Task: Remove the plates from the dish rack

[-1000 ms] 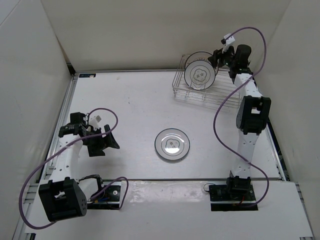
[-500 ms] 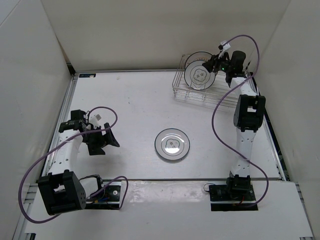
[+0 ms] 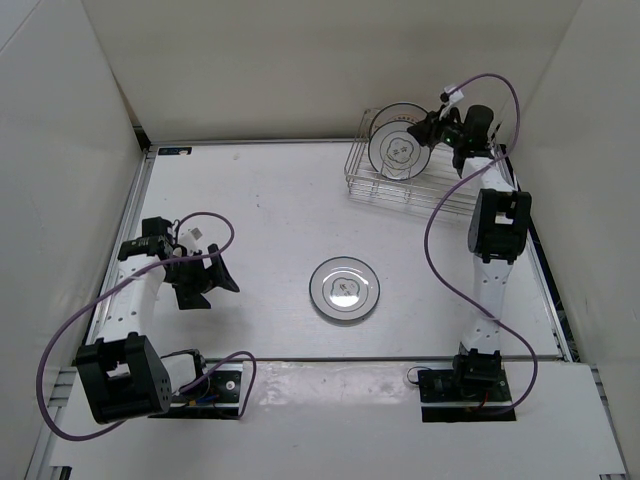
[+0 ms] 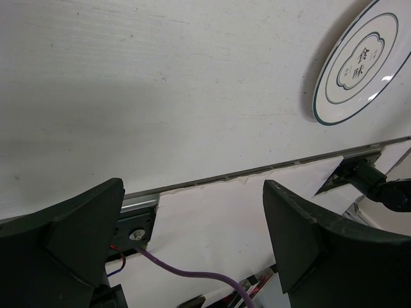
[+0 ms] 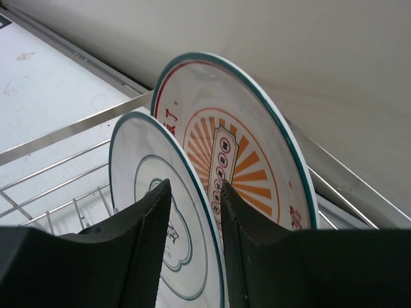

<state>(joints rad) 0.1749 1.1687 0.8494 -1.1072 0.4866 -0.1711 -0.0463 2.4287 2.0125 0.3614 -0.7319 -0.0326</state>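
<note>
The wire dish rack point(image 3: 452, 196) stands at the back right of the table. Two plates stand upright in it. The front plate point(image 5: 144, 192) is white with grey-green rings, and the one behind it point(image 5: 257, 154) has orange rays. My right gripper point(image 5: 194, 186) straddles the top rim of the white plate point(image 3: 398, 152), one finger before its face and one between the two plates, with a small gap still showing. A second ringed plate point(image 3: 345, 288) lies flat at the table's middle. My left gripper point(image 4: 192, 186) hovers wide open and holds nothing, to the left of that plate point(image 4: 356, 61).
White walls enclose the table on three sides, and the back wall is close behind the rack point(image 5: 51, 168). Purple cables loop from both arms. A metal strip point(image 4: 257, 172) marks the table's near edge, below the left gripper point(image 3: 205, 280).
My right gripper moved down onto the white plate's rim and its jaws narrowed. The left arm stayed still, its jaws still wide.
</note>
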